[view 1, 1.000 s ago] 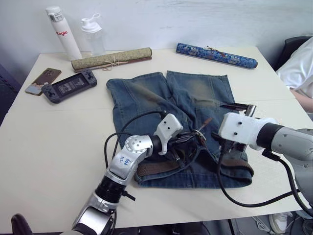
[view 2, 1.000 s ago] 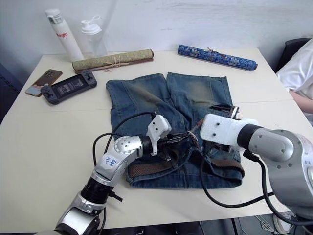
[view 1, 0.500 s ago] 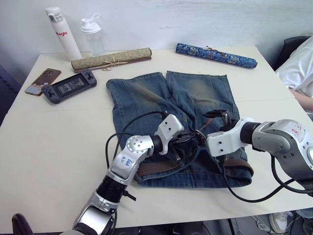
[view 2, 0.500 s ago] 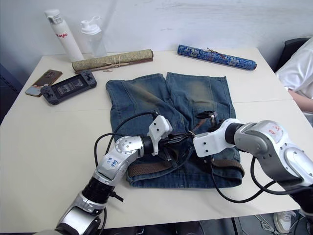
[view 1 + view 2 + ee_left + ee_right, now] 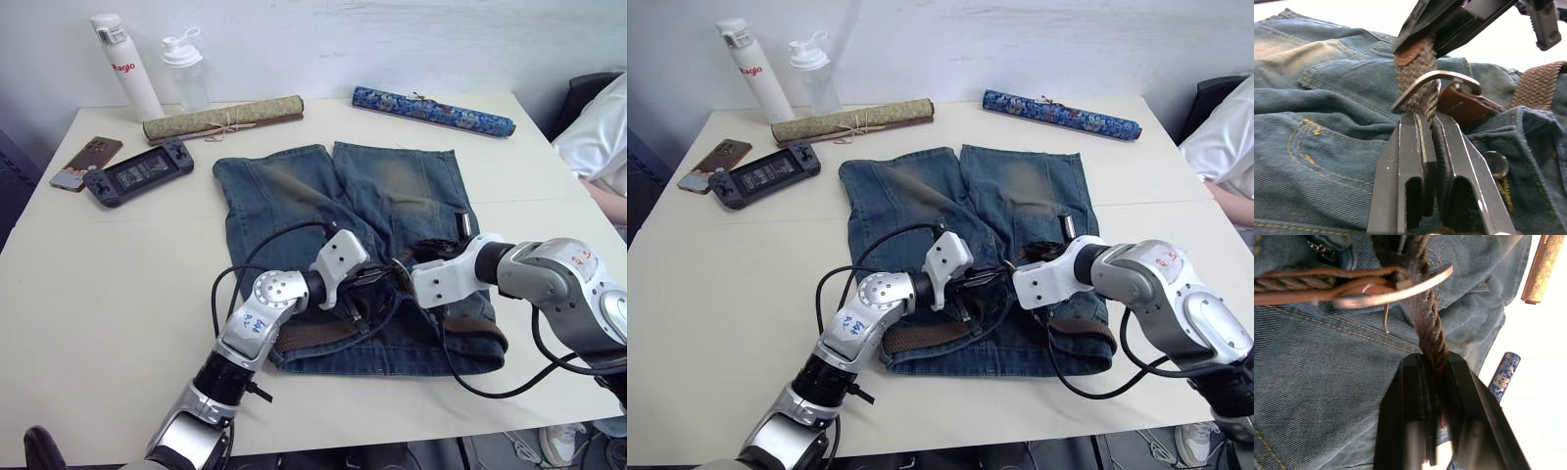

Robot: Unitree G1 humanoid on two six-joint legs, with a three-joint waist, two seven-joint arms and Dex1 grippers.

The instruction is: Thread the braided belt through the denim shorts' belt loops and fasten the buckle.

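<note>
A pale table [image 5: 88, 294] carries everything. The denim shorts [image 5: 294, 191] lie flat at its middle, legs toward the far edge, waistband toward the near edge. Along the far side lie a rolled olive mat [image 5: 223, 118] tied with string and, well apart from it, a blue patterned roll [image 5: 433, 111]. In the far left corner stand a white bottle [image 5: 127, 67] and a clear shaker [image 5: 185, 71]. Near them lie a phone [image 5: 86, 163] and a game console [image 5: 138, 171], just beside each other.
</note>
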